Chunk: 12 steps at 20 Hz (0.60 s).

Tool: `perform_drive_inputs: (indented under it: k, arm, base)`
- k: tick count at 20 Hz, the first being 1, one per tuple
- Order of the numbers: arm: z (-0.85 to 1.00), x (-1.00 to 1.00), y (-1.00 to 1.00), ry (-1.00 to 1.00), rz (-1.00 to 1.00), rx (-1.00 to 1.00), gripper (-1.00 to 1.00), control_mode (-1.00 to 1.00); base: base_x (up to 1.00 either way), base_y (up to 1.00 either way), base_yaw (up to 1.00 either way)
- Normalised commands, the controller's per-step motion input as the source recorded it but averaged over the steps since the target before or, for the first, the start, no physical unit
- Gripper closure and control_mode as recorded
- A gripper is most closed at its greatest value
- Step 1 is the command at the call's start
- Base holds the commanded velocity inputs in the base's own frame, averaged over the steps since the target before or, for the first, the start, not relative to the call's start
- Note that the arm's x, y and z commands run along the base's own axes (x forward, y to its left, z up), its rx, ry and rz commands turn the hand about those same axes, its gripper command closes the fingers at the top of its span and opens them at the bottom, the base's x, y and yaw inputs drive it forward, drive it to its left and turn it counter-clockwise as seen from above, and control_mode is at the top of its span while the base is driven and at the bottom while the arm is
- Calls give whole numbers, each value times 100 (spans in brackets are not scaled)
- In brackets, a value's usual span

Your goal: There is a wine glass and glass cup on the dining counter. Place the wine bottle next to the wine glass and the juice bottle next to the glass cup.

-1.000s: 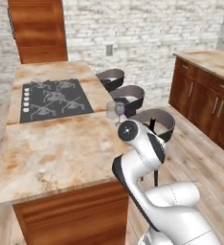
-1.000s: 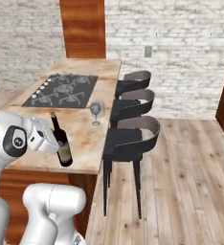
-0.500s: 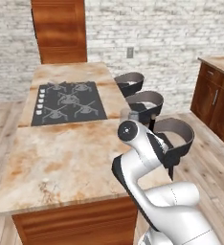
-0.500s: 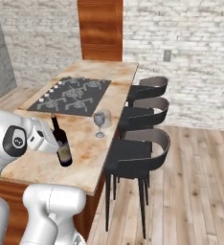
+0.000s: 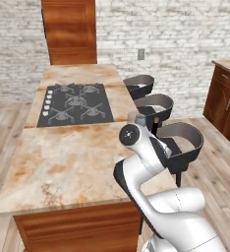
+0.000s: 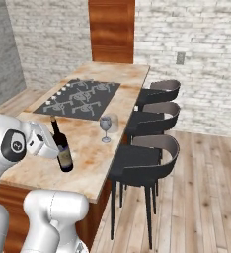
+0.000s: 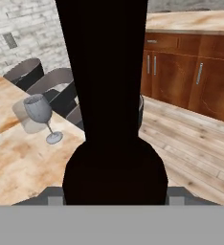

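Your gripper [image 6: 52, 147] is clamped on the wine bottle's [image 6: 62, 146] body: it's tall, heavy, slick glass, so hold low and keep it upright near the fragile wine glass [image 6: 105, 129].

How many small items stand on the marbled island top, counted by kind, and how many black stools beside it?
Clear stemmed wine glass: 1
Clear stemless glass cup: 1
Black stools: 3
Total: 5

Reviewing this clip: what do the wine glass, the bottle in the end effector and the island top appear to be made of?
The wine glass looks like clear glass: the counter shows through its bowl. The wine bottle looks like dark, nearly black glass with a tan, probably paper, label; its material is less certain. The dining counter top looks like polished beige-orange stone, going by its marbled veining, over a brown wood-grain base.
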Motion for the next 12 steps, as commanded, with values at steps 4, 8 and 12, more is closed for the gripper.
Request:
perform_drive_inputs:
  k: [4,8,12]
  arm:
    - [0,0,0,0,0,0,100,100]
    - [0,0,0,0,0,0,100,100]
    - [0,0,0,0,0,0,100,100]
  base:
    - [0,0,0]
    - [0,0,0]
    - [0,0,0]
